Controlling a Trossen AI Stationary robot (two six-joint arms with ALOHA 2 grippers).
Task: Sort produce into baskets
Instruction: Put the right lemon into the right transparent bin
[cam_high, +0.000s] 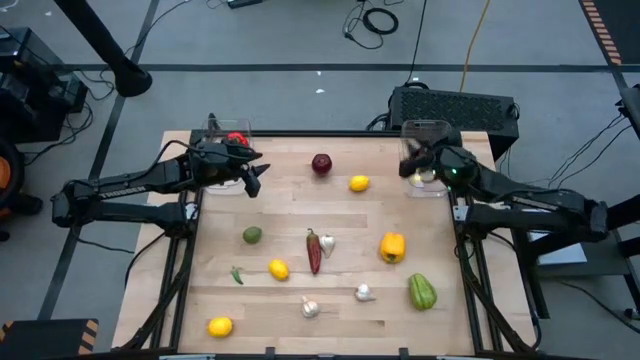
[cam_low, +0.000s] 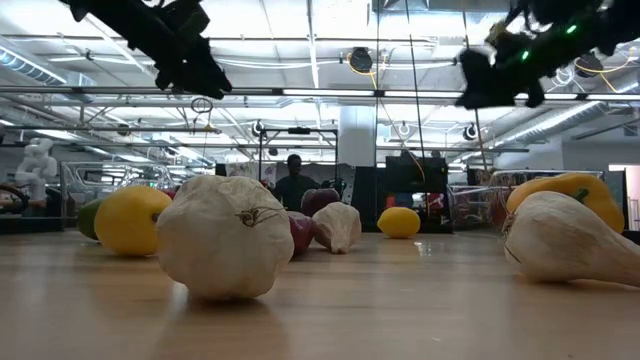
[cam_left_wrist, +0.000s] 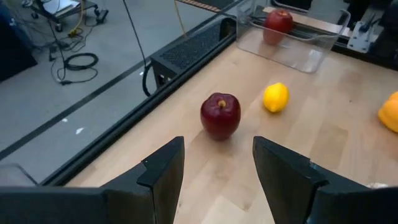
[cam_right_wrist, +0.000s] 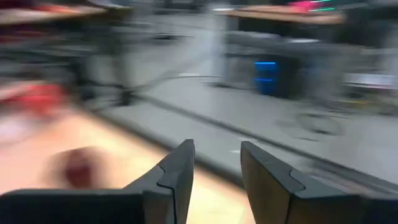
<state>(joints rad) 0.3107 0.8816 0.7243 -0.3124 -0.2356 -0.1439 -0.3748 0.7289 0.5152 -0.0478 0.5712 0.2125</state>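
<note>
Produce lies loose on the wooden table: a red apple (cam_high: 321, 163) and a lemon (cam_high: 359, 183) at the far middle, and a chili (cam_high: 314, 250), yellow pepper (cam_high: 392, 247), green pepper (cam_high: 422, 291), garlic bulbs, lemons and green pieces nearer. A clear bin (cam_high: 222, 128) at the far left holds a red piece (cam_high: 237, 139). A second clear bin (cam_high: 425, 135) stands at the far right and holds an apple (cam_left_wrist: 279, 22). My left gripper (cam_high: 255, 178) is open and empty, raised beside the left bin, facing the apple (cam_left_wrist: 220, 115). My right gripper (cam_high: 410, 165) is open and empty, raised by the right bin.
A black box with cables (cam_high: 455, 105) sits just behind the table's far right corner. Garlic bulbs (cam_low: 225, 235) (cam_low: 565, 240) lie close to the near edge. Bare wood lies between the two bins at the far edge, around the apple and lemon.
</note>
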